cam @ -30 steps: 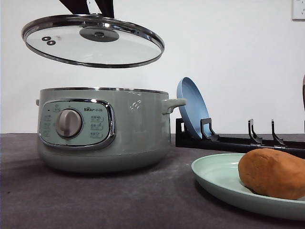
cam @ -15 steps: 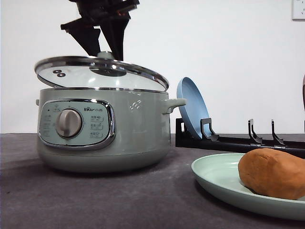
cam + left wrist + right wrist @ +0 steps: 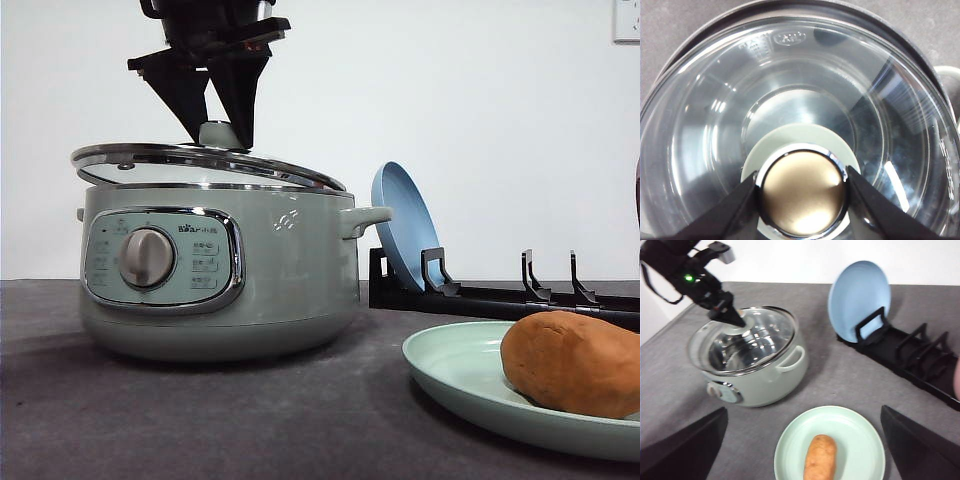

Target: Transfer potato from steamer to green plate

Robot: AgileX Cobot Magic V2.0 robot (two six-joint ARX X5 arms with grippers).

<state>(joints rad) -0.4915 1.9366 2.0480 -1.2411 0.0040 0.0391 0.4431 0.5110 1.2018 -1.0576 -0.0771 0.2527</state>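
The potato (image 3: 575, 365) (image 3: 820, 457) lies on the green plate (image 3: 450, 370) (image 3: 855, 440) at the front right. The sage-green steamer (image 3: 280, 270) (image 3: 775, 385) stands to the left. Its glass lid (image 3: 200, 165) (image 3: 715, 100) (image 3: 755, 335) sits slightly tilted on the rim, with the left side a little raised. My left gripper (image 3: 218, 135) (image 3: 802, 195) is shut on the lid's knob from above. My right gripper (image 3: 803, 412) hangs open high above the green plate, with its fingers (image 3: 685, 450) wide apart and nothing between them.
A blue plate (image 3: 400, 225) (image 3: 860, 292) leans upright in a black dish rack (image 3: 520, 295) (image 3: 920, 360) behind the green plate. Bare grey tabletop (image 3: 200, 420) lies in front of the steamer and between it and the green plate.
My left gripper has lowered the glass lid from well above the steamer down onto its rim. The potato and green plate have not moved.
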